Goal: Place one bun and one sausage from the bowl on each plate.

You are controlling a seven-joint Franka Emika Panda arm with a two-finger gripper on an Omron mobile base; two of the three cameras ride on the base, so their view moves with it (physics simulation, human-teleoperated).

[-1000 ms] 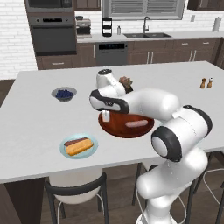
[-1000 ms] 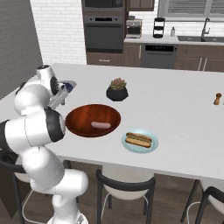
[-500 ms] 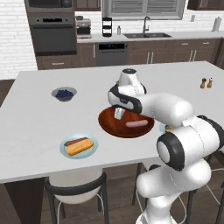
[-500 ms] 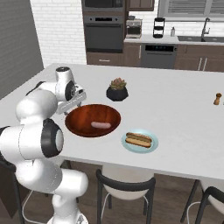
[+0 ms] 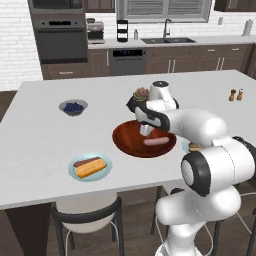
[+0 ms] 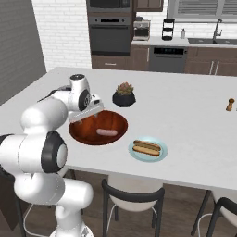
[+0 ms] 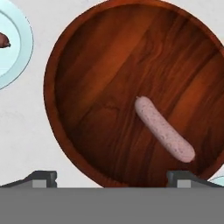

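The reddish-brown wooden bowl [image 5: 131,145] [image 6: 115,121] [image 7: 105,65] holds one pinkish sausage [image 5: 156,142] [image 6: 107,132] [image 7: 164,129]. Just above the bowl's inside hangs my gripper [image 5: 145,129] [image 6: 81,120] [image 7: 111,178], open and empty, with the sausage a little to one side of it. The near-left plate [image 5: 105,172] [image 7: 13,65] carries a bun [image 5: 92,168] and a darker sausage [image 5: 80,162] [image 7: 3,39]. A second plate [image 6: 159,156] [image 5: 186,146] bears a bun [image 6: 146,147]; my arm hides most of that plate in the left base view.
A small grey bowl of blueberries [image 5: 73,106] sits at the counter's back left. Right behind the wooden bowl stands a black succulent pot [image 5: 141,94] [image 6: 124,95]. Salt and pepper shakers [image 5: 235,94] [image 6: 228,104] are far right. Stools stand under the near counter edge.
The arm has swung from the bowl's left rim across to over the bowl's middle. The jaws stay open and nothing on the counter has moved.
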